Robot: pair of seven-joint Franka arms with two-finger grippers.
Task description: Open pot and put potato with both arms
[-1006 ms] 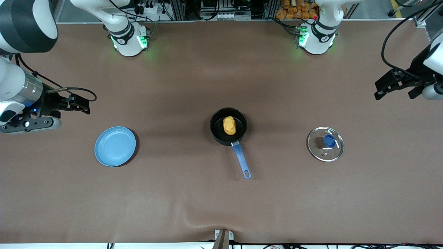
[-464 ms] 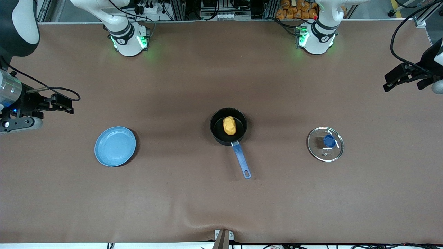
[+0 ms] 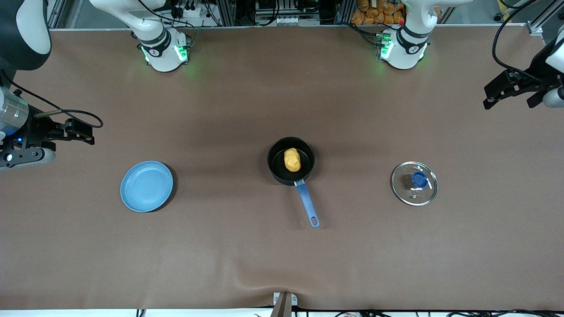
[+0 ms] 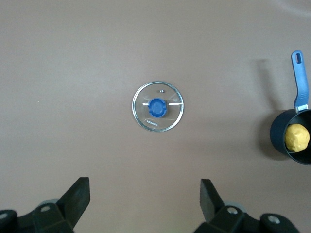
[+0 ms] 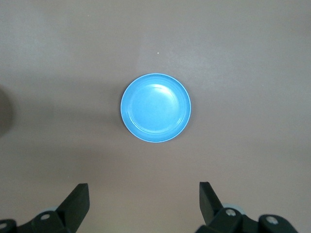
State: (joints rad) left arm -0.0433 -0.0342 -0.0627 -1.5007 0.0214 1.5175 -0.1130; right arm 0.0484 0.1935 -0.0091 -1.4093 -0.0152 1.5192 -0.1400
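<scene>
A brown cloth covers the desk [image 3: 246,255], wrinkled at its front edge; cables and metal racks line the 12 o'clock side. The pot [image 3: 291,161] sits mid-desk holding the potato [image 3: 292,160], its lid [image 3: 414,183] at 3 o'clock, a blue plate [image 3: 146,186] at 9. The left pincer [image 3: 495,96] and right pincer [image 3: 83,131] hover spread, empty.

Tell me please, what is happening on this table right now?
Nothing is being handled at this moment. The potato already lies in the open pot at the middle of the table. The glass lid rests flat toward the left arm's end, and an empty blue plate toward the right arm's end. The left gripper and the right gripper are both open, empty and raised at the table's two ends, so the job looks finished.
</scene>
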